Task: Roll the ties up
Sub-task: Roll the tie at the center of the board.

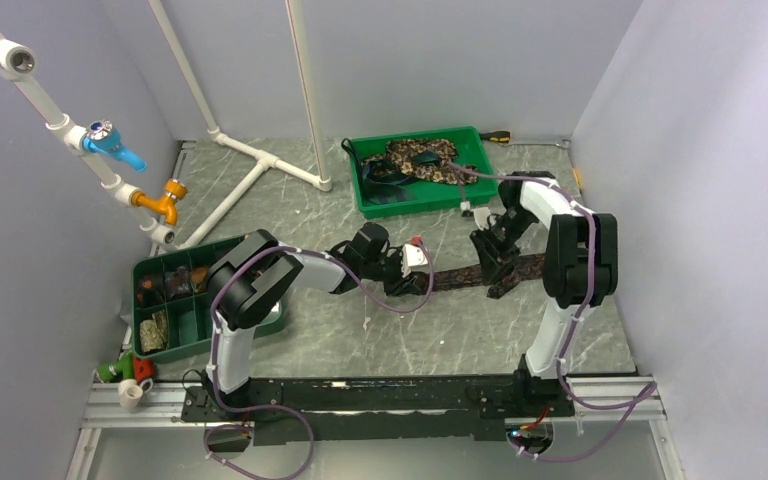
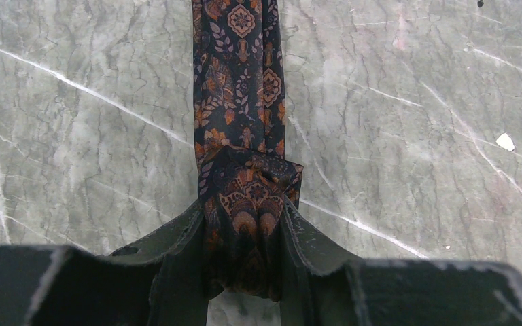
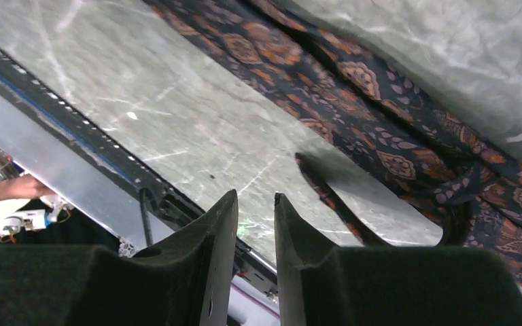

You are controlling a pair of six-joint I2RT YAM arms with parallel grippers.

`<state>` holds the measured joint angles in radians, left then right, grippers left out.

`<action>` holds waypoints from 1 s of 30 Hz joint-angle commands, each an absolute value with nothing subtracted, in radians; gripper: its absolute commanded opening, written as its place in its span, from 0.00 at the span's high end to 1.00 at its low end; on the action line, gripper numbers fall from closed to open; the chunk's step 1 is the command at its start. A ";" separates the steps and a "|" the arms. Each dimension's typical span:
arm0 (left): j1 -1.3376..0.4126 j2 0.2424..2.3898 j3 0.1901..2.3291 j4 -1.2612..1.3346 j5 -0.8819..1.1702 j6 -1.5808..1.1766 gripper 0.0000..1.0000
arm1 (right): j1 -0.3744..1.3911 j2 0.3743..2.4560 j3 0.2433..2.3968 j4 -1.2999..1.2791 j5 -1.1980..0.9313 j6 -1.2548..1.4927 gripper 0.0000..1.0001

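With your left hand (image 2: 245, 251) clamped on the started roll of the tie (image 2: 239, 88) laid along the worktop (image 2: 414, 136) and your right hand (image 3: 255, 217) nearly closed and empty, turn the roll onward.

- Left arm (image 1: 260, 285): glossy black joint housings, white link shells, a purple cable looping along it.
- Right arm (image 1: 570, 250): the same black-and-white build and purple cable.
- Left gripper (image 2: 245, 258) and right gripper (image 3: 255, 224): matte black, wedge-shaped fingers with scuffed edges.
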<state>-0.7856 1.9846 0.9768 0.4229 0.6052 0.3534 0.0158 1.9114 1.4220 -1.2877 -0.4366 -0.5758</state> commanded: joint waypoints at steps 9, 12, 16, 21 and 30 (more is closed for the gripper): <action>-0.766 2.029 0.934 0.186 0.555 0.393 1.00 | -0.260 2.002 1.659 -1.160 -0.013 -0.597 0.71; -0.764 2.038 0.945 0.178 0.555 0.395 1.00 | -0.273 2.020 1.772 -1.203 -0.019 -0.621 0.70; -0.764 2.041 0.953 0.172 0.554 0.394 1.00 | -0.221 1.978 1.758 -1.264 -0.132 -0.614 0.67; -0.764 2.039 0.950 0.177 0.549 0.383 1.00 | -0.116 1.913 1.636 -1.401 -0.438 -0.587 0.67; -0.764 2.057 0.954 0.178 0.546 0.357 1.00 | -0.048 1.951 1.385 -1.143 -0.255 -0.532 0.69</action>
<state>-0.7773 1.9869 0.9936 0.3878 0.6167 0.3534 0.0006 1.9308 1.3972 -1.2690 -0.3508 -0.5560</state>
